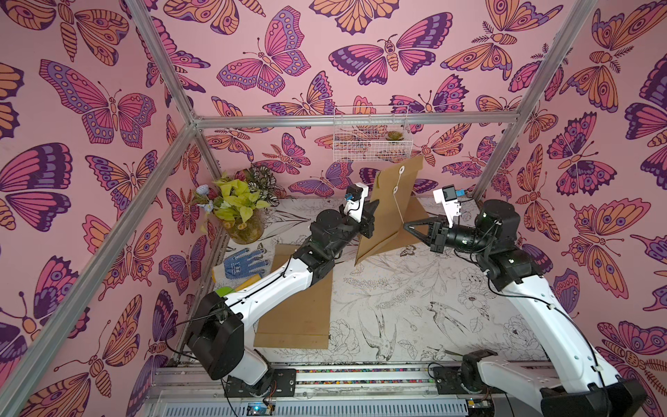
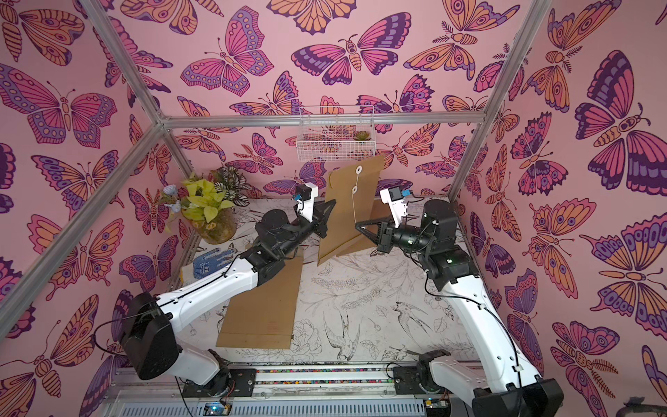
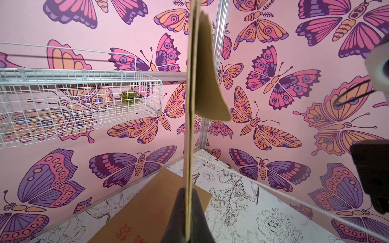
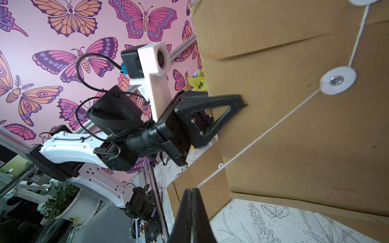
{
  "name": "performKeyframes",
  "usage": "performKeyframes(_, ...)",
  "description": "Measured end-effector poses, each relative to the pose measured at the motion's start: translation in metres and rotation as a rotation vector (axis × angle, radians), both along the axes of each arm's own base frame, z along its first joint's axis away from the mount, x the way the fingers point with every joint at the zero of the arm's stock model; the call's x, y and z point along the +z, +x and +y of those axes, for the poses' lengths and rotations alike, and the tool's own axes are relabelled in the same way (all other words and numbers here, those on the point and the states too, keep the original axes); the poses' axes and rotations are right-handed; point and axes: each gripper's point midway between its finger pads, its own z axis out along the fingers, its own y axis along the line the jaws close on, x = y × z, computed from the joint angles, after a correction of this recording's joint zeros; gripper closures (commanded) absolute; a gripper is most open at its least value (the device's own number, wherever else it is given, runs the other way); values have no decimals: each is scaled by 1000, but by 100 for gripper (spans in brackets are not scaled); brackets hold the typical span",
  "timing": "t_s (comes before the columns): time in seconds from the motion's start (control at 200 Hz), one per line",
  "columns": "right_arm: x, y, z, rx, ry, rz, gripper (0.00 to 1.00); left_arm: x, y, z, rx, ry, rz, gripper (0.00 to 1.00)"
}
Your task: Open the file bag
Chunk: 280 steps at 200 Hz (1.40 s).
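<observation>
The left gripper is clamped tight on the side edge of the file bag and holds it upright over the back of the table. Whether the bag's lower corner rests on the table I cannot tell. The right gripper is pinched closed on the end of the string, which is drawn taut. The step in hand looks like unwinding the tie: the string comes down from the upper disc, passes the lower disc and is not yet free of it. The next move probably calls for the right gripper to carry the string around that disc without slack while the left keeps the bag steady. The right wrist view shows the string's path at the disc, which is too small to read in both top views. The left wrist view shows the bag edge-on, with the flap bowing away from it.
</observation>
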Motion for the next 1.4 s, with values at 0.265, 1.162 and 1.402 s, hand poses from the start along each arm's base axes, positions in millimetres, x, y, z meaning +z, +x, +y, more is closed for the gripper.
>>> performKeyframes(0.265,-13,1,8,29,-20,49,100,4,5,6,24,-20,-2,100)
performKeyframes(1.162,-68,49,-12,-234,-153,203,100,3,-23,47,53,-57,293,99)
performKeyframes(1.402,-83,54,-7,-205,-156,254,100,4,-26,49,-26,-93,325,100)
